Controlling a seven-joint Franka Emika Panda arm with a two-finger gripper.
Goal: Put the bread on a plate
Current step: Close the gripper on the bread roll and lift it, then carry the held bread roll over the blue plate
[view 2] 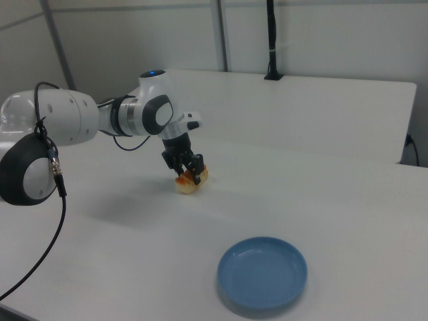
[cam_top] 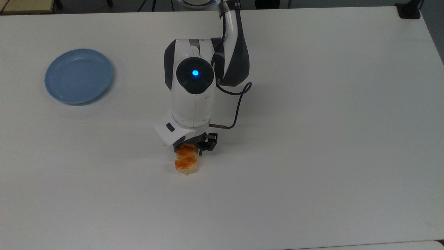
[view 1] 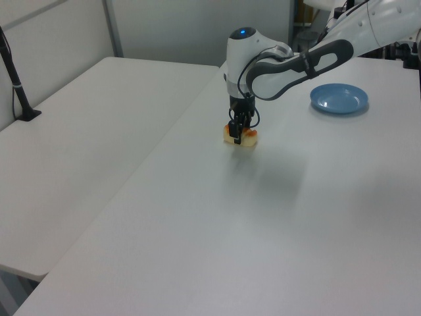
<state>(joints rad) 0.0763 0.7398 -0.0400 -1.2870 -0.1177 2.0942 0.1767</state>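
One step in hand: the grasp. My gripper (cam_top: 187,148) is down over the far end of the bread (cam_top: 186,162), fingers straddling it; whether they are apart or already clamped, I cannot tell. Bread lies mid-desk (cam_top: 312,139), nearer the front edge. Next I judge: pinch firmly, lift clear, carry across. Plate (cam_top: 78,76) sits well apart toward the top view's far-left corner, nothing in it.

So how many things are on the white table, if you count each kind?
Bread: 1
Light-blue plate: 1
Total: 2 things on the white table, with the robot's gripper down at the bread.
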